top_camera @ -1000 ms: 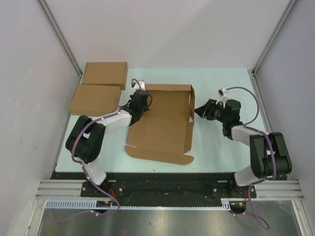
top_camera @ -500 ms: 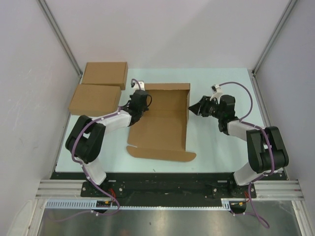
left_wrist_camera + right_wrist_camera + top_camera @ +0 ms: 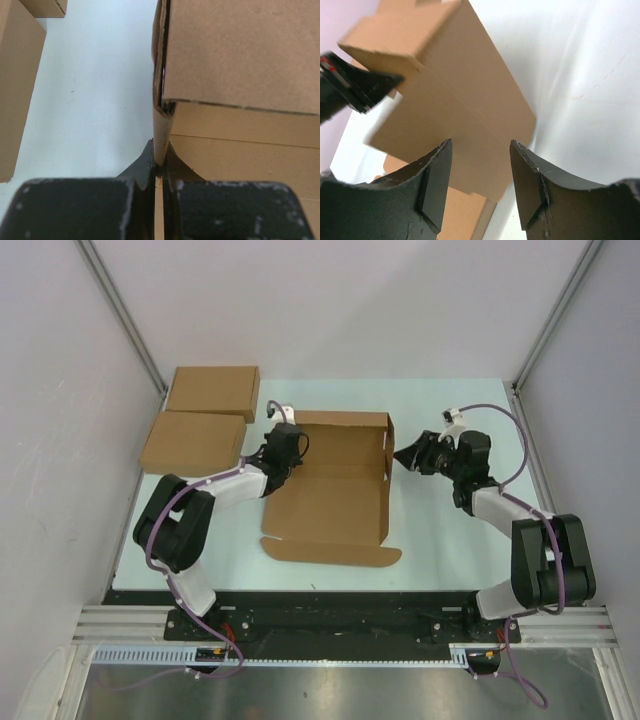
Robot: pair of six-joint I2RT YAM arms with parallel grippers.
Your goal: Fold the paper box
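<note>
Pale table, white walls on three sides, both arms reaching in from the near edge.

Your left gripper has its jaws pressed together on a thin upright wall of the box. In the left wrist view the cardboard edge runs straight down into the slit between the two black fingers, so it is pinching that wall and nothing else. From above, this grip sits on the box's left side, toward its far corner.

Your right gripper has its jaws spread, with a clear gap between the fingertips. The box's right wall stands ahead of that gap in the right wrist view. From above, the tip is just beside the wall near the far right corner. You cannot tell whether a finger touches the cardboard, and nothing is clamped.

You have the box half made up in the middle of the table, between the two arms. Its far, left and right walls stand upright, and the floor panel lies flat. A rounded flap lies flat on the table at the near edge.

Two flat boxes lie at the far left of the table, well apart from the right arm and just beyond your left one.
</note>
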